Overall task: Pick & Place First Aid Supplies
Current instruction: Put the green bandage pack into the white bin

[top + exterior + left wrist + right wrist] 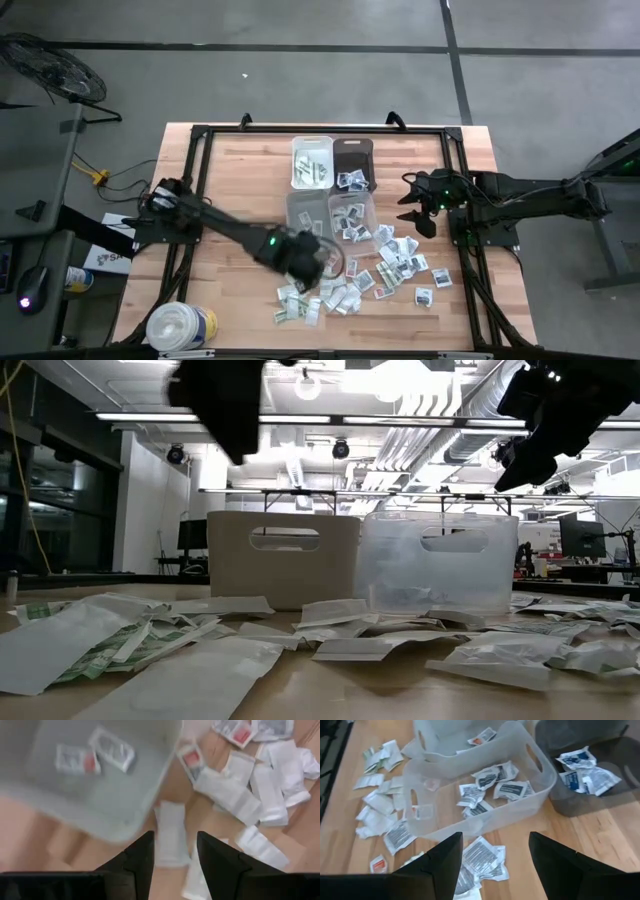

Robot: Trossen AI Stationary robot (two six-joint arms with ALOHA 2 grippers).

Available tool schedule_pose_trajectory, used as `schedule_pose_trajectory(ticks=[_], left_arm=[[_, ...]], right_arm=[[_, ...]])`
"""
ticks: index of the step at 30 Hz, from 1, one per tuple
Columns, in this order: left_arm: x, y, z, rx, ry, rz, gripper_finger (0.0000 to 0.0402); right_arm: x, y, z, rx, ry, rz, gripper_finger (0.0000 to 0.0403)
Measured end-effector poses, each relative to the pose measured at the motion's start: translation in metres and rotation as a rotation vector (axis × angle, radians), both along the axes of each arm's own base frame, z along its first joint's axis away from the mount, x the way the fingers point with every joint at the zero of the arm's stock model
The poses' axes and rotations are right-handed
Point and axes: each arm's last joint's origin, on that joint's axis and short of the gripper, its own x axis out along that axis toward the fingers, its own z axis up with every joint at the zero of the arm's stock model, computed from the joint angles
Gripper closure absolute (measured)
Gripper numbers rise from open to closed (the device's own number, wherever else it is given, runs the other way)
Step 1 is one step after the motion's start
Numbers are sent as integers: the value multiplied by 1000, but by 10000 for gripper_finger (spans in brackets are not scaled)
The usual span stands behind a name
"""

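First aid packets (350,285) lie loose on the wooden table, near and right of four small bins; more lie inside the bins. My left gripper (175,855) hangs open above the loose packets just near of the left clear bin (100,780), which holds two red-printed packets. A white packet (170,837) lies flat on the table below the gap between the fingers. My right gripper (495,860) waits open at the table's right, above the wood, pointing at the right clear bin (480,790). Neither gripper has anything between its fingers.
A white bin (312,160) and a dark bin (352,163) stand behind the two clear ones. A big white round tub (182,327) stands at the near left corner. A black frame (200,180) rims the table. Bare wood shows at the left.
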Motion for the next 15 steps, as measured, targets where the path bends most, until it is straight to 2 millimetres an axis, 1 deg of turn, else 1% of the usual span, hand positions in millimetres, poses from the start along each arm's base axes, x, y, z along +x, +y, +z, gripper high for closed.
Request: schedule_pose_trajectory(ticks=[3, 6, 9, 15], left_arm=[[-12, -17, -14, -25, 25, 61, 255], [-20, -24, -26, -59, 27, 85, 255], [-29, -22, -27, -93, -27, 77, 255], [-57, -6, -39, -155, -151, 61, 255]], right_arm=[[0, 0, 0, 6, -1, 11, 181], [0, 0, 0, 11, -1, 8, 181], [0, 0, 0, 14, 0, 7, 181], [0, 0, 0, 46, 2, -25, 181]])
